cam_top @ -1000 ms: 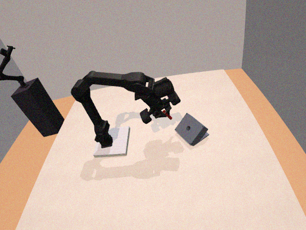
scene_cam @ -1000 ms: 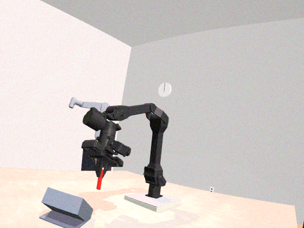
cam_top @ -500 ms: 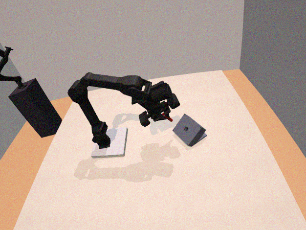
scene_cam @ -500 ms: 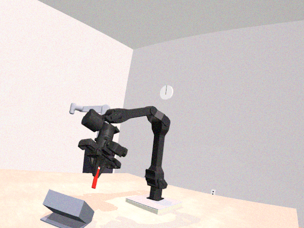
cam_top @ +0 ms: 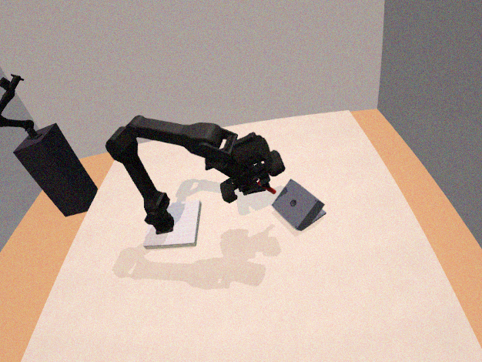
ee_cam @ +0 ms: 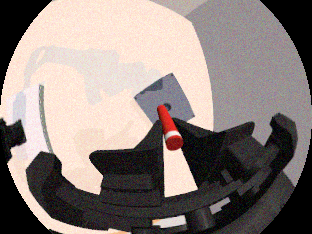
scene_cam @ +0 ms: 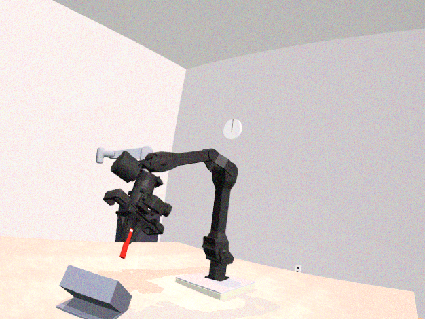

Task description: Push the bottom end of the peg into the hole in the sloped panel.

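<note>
A round red peg (cam_top: 271,189) (scene_cam: 125,245) (ee_cam: 167,121) with a white band near its upper end is held in the air, tilted, with its lower end towards the panel. My gripper (cam_top: 262,186) (scene_cam: 131,236) (ee_cam: 166,123) is shut on the peg. The grey-blue sloped panel (cam_top: 303,195) (scene_cam: 89,283) (ee_cam: 178,94) stands on the table, apart from the peg. Its round dark hole (cam_top: 293,202) (ee_cam: 167,107) shows beside the peg's far end in the wrist view. The hole is hidden in the exterior view.
The arm's pale base plate (cam_top: 189,223) (scene_cam: 197,284) (ee_cam: 33,129) lies on the table. A dark pedestal (cam_top: 58,171) with another arm (cam_top: 11,91) stands beyond the table's left edge in the top view. The panel has a flat foot (scene_cam: 80,308).
</note>
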You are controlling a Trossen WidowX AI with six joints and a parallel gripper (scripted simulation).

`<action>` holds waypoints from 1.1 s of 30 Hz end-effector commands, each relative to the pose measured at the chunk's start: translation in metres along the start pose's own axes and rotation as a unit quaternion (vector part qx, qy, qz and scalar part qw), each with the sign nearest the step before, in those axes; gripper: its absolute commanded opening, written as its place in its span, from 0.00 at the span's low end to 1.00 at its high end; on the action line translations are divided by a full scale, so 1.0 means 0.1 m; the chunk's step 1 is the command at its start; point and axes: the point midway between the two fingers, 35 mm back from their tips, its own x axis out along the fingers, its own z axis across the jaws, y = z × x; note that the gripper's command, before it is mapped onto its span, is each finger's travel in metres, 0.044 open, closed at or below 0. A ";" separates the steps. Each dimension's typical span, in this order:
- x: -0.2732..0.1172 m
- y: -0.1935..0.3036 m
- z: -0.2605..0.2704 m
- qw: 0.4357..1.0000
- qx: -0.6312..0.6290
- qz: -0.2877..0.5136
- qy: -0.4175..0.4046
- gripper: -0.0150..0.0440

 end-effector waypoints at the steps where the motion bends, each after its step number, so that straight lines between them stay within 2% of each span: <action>1: -0.02 0.05 -0.02 1.000 0.011 -0.001 0.009 0.25; 9: -0.02 0.12 -0.04 1.000 0.020 0.000 0.020 0.25; 33: 0.42 0.24 -0.12 0.999 0.035 0.001 0.041 0.25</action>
